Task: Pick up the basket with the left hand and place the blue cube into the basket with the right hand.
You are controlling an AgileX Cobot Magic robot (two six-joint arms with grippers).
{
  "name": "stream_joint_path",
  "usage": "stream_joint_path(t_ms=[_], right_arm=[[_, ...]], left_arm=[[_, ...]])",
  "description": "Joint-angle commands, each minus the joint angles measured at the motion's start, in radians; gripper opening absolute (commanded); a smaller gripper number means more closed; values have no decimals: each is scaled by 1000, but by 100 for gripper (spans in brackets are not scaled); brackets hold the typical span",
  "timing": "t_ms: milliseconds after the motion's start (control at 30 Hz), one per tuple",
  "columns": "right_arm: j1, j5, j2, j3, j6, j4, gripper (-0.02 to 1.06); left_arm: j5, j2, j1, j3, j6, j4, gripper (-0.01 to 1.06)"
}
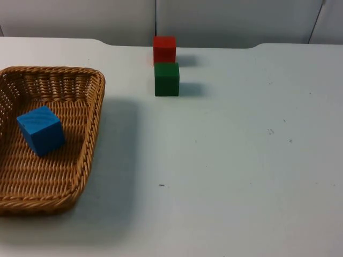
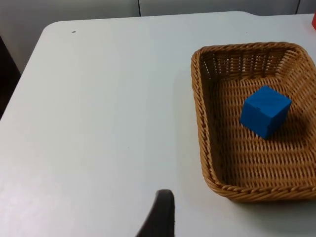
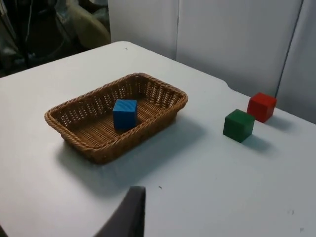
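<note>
A woven wicker basket (image 1: 99, 107) rests on the white table at the left side in the top view. A blue cube (image 1: 41, 130) sits tilted on the basket floor, toward its left half. My left gripper (image 2: 160, 217) hovers over bare table a short way off the basket's rim (image 2: 197, 98), apart from it, with the blue cube (image 2: 265, 111) inside ahead. My right gripper (image 3: 129, 212) is drawn back over the table, well away from the basket (image 3: 98, 155) and the blue cube (image 3: 125, 114). Neither gripper holds anything.
A green cube (image 1: 166, 79) and a red cube (image 1: 164, 50) stand one behind the other at the table's far middle, near the grey partition wall. The green cube (image 3: 239, 125) and red cube (image 3: 261, 106) lie to the basket's right.
</note>
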Motion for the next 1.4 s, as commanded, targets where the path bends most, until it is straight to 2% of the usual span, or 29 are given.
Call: stream_joint_path(t_ms=[0,267,300,333,367,400,633,800,1167,1267,1367], right_arm=[[4,58,-28,5,9,-4,105],[4,213,-59,5,9,-6,105],[4,232,-59,5,9,-6,105],[4,232,-59,5,9,-6,105],[4,247,-59,5,9,-4,105],[4,251,-59,5,9,-1,105],[4,251,-59,5,4,3,105],[4,252,-59,5,-35,55,105],[4,247,-59,5,-48,60,105],[4,197,-59,38,-48,86,105],[4,186,-59,47,-52,88,105]], left_arm=[[-4,-4,-7,3,-8,-5,78],[-4,-4,-7,3,-8,-5,81],[-4,-4,-7,3,-8,-5,86],[-4,-4,-7,3,-8,-5,86],[-4,-4,-7,3,-2,-5,93],[-4,-4,-7,3,-8,-5,105],[-4,-4,-7,3,-8,-5,105],[-4,-4,-7,3,-8,-5,105],[-4,-4,-7,3,-8,-5,105],[-4,-4,-7,3,-8,-5,105],[-4,-4,-7,3,-8,-5,105]])
